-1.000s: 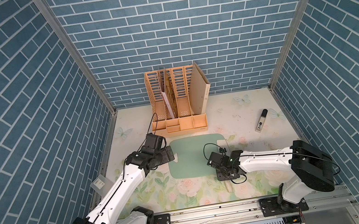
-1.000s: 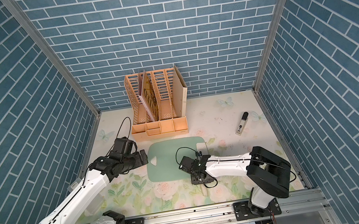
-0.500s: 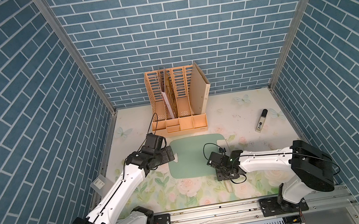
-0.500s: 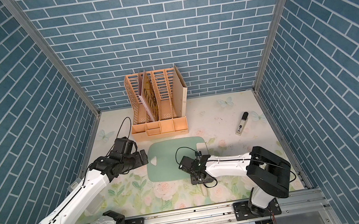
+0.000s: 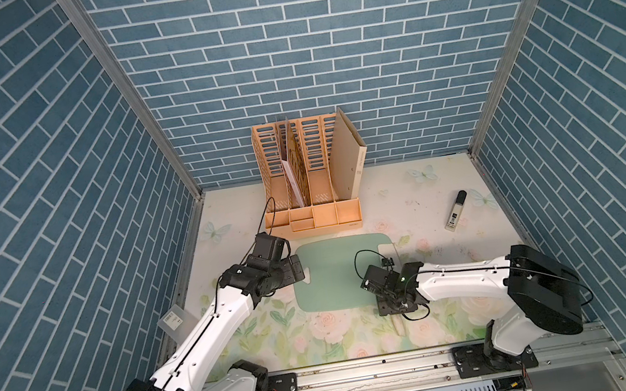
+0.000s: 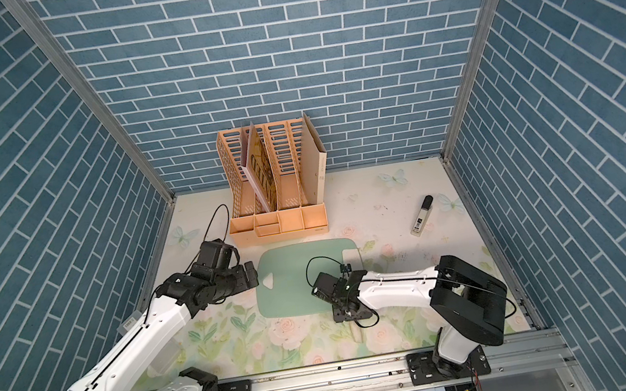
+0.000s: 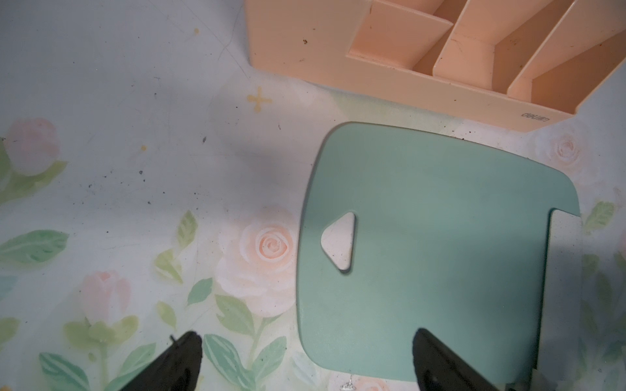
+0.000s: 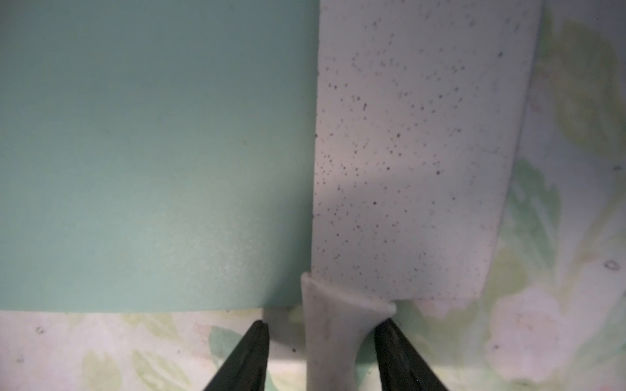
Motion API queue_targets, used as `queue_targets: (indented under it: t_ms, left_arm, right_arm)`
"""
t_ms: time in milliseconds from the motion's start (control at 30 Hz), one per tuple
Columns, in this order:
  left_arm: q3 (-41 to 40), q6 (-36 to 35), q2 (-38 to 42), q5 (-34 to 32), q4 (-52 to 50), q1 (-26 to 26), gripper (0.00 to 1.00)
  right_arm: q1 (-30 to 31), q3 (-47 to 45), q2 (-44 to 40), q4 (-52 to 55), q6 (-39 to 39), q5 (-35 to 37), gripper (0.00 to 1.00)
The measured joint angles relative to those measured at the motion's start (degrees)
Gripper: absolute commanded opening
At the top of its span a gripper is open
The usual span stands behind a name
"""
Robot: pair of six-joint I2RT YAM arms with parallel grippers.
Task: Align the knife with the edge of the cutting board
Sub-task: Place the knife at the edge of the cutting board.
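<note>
The pale-green cutting board (image 5: 331,273) (image 6: 298,278) lies flat mid-table, its triangular hole (image 7: 340,242) at the left short edge. The knife lies along the board's right short edge. Its speckled off-white blade (image 8: 406,152) (image 5: 390,250) overlaps that edge. Its slim handle (image 8: 332,338) (image 5: 398,324) points toward the front rail. My right gripper (image 8: 324,326) (image 5: 398,310) is open and straddles the handle: one finger stands clear, the other is close to the handle's flare. My left gripper (image 7: 306,338) (image 5: 297,268) is open over the board's near left corner and holds nothing.
A peach file organizer (image 5: 314,188) stands just behind the board. A small white tube with a black cap (image 5: 455,211) lies at the back right. A frosted sheet with a barcode label (image 5: 173,324) leans at the left wall. The metal rail (image 5: 372,377) runs along the front.
The right gripper's jaws have spread apart around the knife handle. Neither arm has visibly shifted, and the knife and board lie where they were.
</note>
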State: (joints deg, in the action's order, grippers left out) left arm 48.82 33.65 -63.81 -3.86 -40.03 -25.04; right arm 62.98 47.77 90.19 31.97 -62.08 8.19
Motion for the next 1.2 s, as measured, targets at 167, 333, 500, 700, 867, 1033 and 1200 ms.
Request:
queue_targets:
  t_ms: [167, 333, 500, 700, 867, 1033, 1200]
  left_arm:
    - [0.00, 0.02, 0.00, 0.00, 0.00, -0.02, 1.00]
    - [0.00, 0.11, 0.02, -0.04, 0.00, -0.02, 1.00]
    - [0.00, 0.44, 0.31, -0.59, 0.00, -0.13, 1.00]
    - [0.00, 0.66, 0.33, -1.20, 0.00, -0.55, 0.99]
    - [0.00, 0.83, 0.33, -1.42, 0.00, -0.74, 1.00]
    - [0.00, 1.05, 0.35, -1.49, 0.00, -0.76, 1.00]
    - [0.00, 1.09, 0.52, -1.51, -0.02, -0.81, 1.00]
  right_arm:
    - [0.00, 0.00, -0.02, -0.02, 0.02, 0.00, 0.56]
    - [0.00, -0.17, -0.22, 0.13, 0.28, 0.00, 0.57]
    - [0.00, -0.79, -0.85, 0.35, 0.59, -0.04, 0.58]
    - [0.00, -1.22, -1.33, 0.35, 0.66, -0.17, 0.57]
    - [0.00, -1.22, -1.33, 0.52, 1.05, -0.28, 0.55]
    - [0.00, -1.22, -1.31, 0.70, 1.07, -0.31, 0.52]
    - [0.00, -1.22, -1.31, 0.76, 1.07, -0.33, 0.52]
